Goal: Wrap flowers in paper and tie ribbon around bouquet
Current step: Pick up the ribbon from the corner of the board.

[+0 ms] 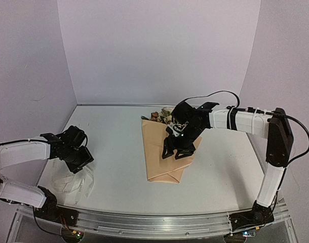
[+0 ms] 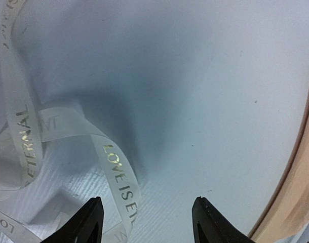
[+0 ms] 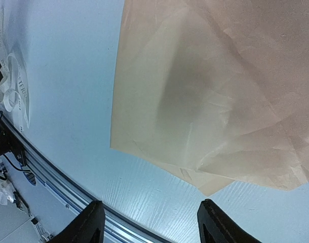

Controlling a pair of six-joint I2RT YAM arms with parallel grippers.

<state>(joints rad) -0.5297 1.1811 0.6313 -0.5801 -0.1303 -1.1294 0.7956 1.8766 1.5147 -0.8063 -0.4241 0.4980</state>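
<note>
The tan paper [image 1: 157, 147] lies folded into a flat cone around the flowers [image 1: 162, 115], whose white and brown heads show at its far, wide end. This bouquet [image 3: 205, 91] fills the upper right of the right wrist view, its pointed corner nearest the fingers. My right gripper [image 1: 177, 152] [image 3: 152, 223] hovers open over the cone's right side and holds nothing. The cream ribbon [image 1: 73, 183] [image 2: 114, 167], printed with gold lettering, lies looped on the table at the left. My left gripper [image 1: 79, 158] [image 2: 147, 223] stands open just above it, one ribbon loop running by its left finger.
The white table [image 1: 114, 131] has a metal rail [image 1: 154, 221] [image 3: 53, 177] along its near edge. White walls close in the back and sides. The paper's edge [image 2: 301, 192] shows at the right of the left wrist view.
</note>
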